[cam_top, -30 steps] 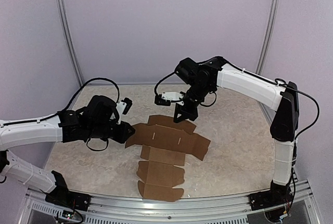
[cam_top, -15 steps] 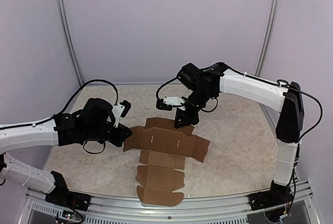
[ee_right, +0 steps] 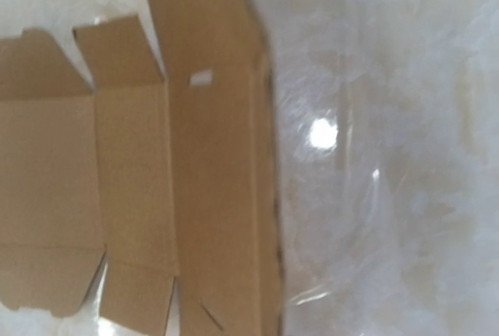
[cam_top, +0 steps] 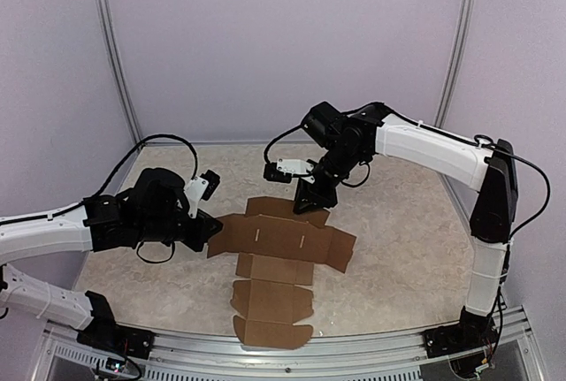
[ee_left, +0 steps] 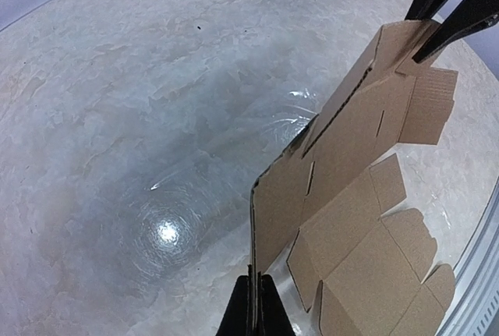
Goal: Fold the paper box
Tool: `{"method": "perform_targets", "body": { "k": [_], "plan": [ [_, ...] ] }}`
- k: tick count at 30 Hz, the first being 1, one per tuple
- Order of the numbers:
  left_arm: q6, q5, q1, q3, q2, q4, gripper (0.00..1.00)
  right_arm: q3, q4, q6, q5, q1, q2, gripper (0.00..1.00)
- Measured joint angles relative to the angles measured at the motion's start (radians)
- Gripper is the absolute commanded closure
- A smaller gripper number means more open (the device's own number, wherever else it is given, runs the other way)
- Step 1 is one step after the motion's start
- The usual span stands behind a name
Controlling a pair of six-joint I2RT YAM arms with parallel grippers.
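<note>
Marble table point(cam_top: 398, 248), plain brown paper box point(cam_top: 283, 238)

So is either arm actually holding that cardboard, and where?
The left gripper pinches the paper box by its left flap edge. The right gripper straddles the far flap; grip unclear.

Right wrist view is blurring the paper box point(ee_right: 210, 157) and cropping it on three sides, while the left fingers point(ee_left: 232, 316) are running off their view's bottom.

Plain lilac walls point(cam_top: 283, 45), metal corner posts point(cam_top: 113, 54), glossy marbled tabletop point(cam_top: 398, 257)
</note>
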Motion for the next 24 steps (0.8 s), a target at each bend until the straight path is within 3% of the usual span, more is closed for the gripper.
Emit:
{"method": "perform_targets", "body": {
  "k": [19,24],
  "plan": [
    [0.003,0.002,-0.012,0.0,0.0,-0.001,1.0,0.062,-0.013,-0.011,0.033,0.001,0.038,0.87],
    [0.003,0.002,-0.016,0.0,-0.004,-0.001,1.0,0.062,-0.021,-0.011,0.037,0.001,0.045,0.93]
  ]
}}
